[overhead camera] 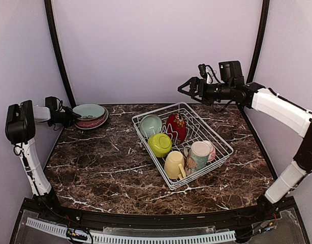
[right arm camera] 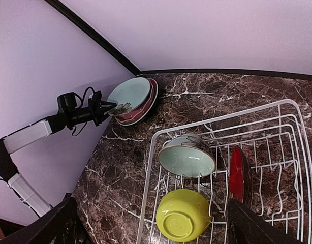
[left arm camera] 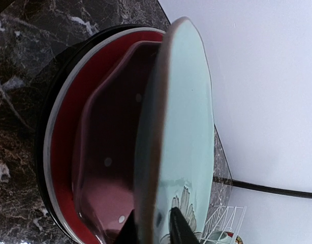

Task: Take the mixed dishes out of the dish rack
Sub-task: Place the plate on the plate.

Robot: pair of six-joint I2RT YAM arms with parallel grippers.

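Note:
The white wire dish rack (overhead camera: 218,136) stands right of centre. It holds a teal bowl (overhead camera: 151,124), a lime bowl (overhead camera: 159,144), a red patterned dish (overhead camera: 176,127), a yellow mug (overhead camera: 174,163) and a cream patterned mug (overhead camera: 198,155). At the back left is a stack of plates. My left gripper (overhead camera: 74,116) is opening to let go of the rim of the pale green plate (left arm camera: 189,127), tilted above the pink dotted (left arm camera: 110,152), red (left arm camera: 62,152) and dark (left arm camera: 41,152) plates. My right gripper (overhead camera: 184,89) is open and empty, high over the rack's far corner.
The right wrist view looks down on the teal bowl (right arm camera: 186,158), lime bowl (right arm camera: 182,214), red dish (right arm camera: 237,173) and the rack's left rim (right arm camera: 151,178). The purple back wall is close behind the plates. Bare marble table (overhead camera: 95,162) lies left of the rack.

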